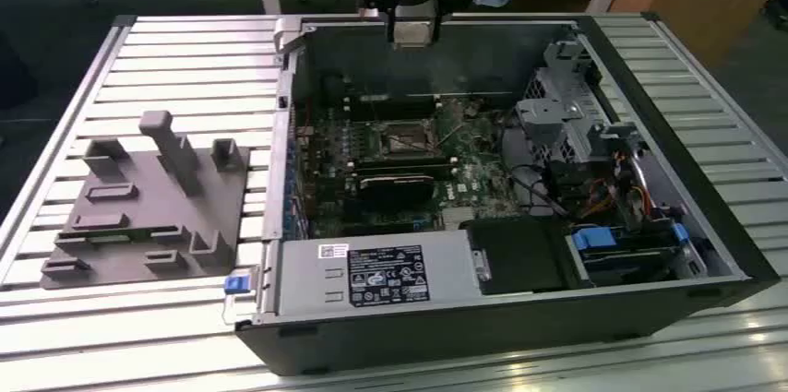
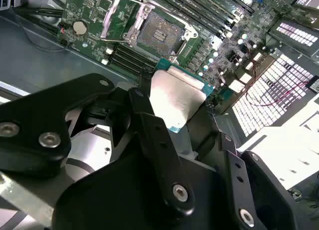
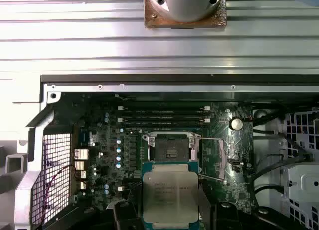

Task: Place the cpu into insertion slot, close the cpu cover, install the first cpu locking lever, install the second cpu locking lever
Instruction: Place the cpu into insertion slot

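One black two-finger claw (image 1: 412, 25) pinches the flat grey-silver square cpu (image 1: 414, 37) high above the open dark computer case (image 1: 493, 318) in the exterior view. The second wrist view shows the chip well apart from the bare square socket (image 2: 155, 33). By the first wrist view, placing is in hand and calls for squaring the chip over the socket.

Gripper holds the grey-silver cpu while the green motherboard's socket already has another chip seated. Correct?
No: the square motherboard socket is empty, as the first wrist view shows. The flat square grey-silver cpu is indeed held in the jaws of the gripper.
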Motion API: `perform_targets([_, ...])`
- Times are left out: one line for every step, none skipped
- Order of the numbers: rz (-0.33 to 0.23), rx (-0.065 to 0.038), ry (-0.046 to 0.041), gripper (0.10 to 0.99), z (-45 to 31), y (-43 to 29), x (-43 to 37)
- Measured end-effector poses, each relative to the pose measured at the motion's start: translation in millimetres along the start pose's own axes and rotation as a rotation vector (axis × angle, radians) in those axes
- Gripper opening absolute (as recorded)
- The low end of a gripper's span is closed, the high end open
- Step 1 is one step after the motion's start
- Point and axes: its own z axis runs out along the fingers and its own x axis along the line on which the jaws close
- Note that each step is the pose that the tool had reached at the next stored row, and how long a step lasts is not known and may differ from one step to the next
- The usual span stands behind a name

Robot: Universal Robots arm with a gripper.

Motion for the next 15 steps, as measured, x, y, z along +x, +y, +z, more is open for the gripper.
perform_targets([0.000, 0.000, 0.0001, 0.537, 0.0, 0.0, 0.0])
perform_targets([0.000, 0.000, 0.0001, 0.537, 0.0, 0.0, 0.0])
perform_targets([0.000, 0.000, 0.0000, 0.537, 0.0, 0.0, 0.0])
perform_targets([0.000, 0.000, 0.0000, 0.537, 0.0, 0.0, 0.0])
perform_targets([0.000, 0.000, 0.0001, 0.537, 0.1, 0.0, 0.0])
perform_targets([0.000, 0.000, 0.0001, 0.537, 0.3, 0.0, 0.0])
perform_targets([0.000, 0.000, 0.0001, 0.537, 0.8, 0.0, 0.0])
perform_targets([0.000, 0.000, 0.0001, 0.537, 1.4, -0.1, 0.0])
perform_targets([0.000, 0.000, 0.0001, 0.537, 2.1, -0.2, -0.1])
perform_targets([0.000, 0.000, 0.0001, 0.537, 2.8, -0.3, -0.1])
perform_targets([0.000, 0.000, 0.0001, 0.537, 3.5, -0.3, -0.1])
perform_targets([0.000, 0.000, 0.0001, 0.537, 4.2, -0.4, -0.1])
perform_targets([0.000, 0.000, 0.0001, 0.537, 4.8, -0.4, -0.1])
perform_targets([0.000, 0.000, 0.0001, 0.537, 5.4, -0.5, -0.1])
perform_targets([0.000, 0.000, 0.0000, 0.537, 6.0, -0.5, -0.1])
